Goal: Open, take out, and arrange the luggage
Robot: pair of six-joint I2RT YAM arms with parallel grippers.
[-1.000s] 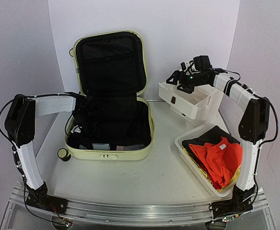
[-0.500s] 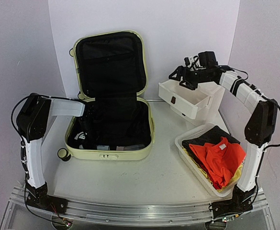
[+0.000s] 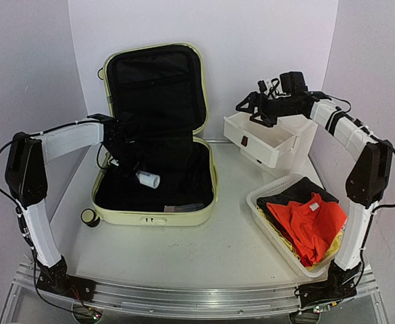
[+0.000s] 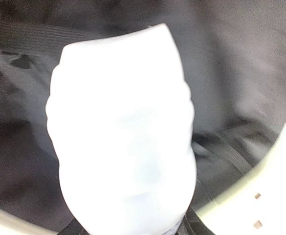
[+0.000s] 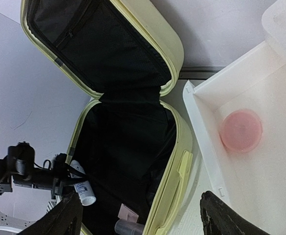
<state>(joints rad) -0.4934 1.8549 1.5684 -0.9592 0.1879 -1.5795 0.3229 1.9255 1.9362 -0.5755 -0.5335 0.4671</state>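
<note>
standing open at ten o'clock on the table [image 3: 224, 250], the luggage [image 3: 183, 217] has its lid propped upright against the back wall and its black-lined base lying flat. the left gripper [image 3: 132, 169] is clenched around a white bottle [image 3: 147, 179], held tilted above the left half of the base, the cap end pointing toward four o'clock. small items [image 3: 180, 208] lie along the base's front edge at six o'clock. the right gripper [image 3: 251, 112] hangs released, fingers wide apart and grasping nothing, over a white drawer [image 3: 278, 152] pulled out at two o'clock. a pink disc [image 5: 240, 130] lies on the drawer's floor. at four o'clock a white mesh basket [image 3: 263, 202] holds an orange garment [image 3: 312, 223] on top of black cloth.
</note>
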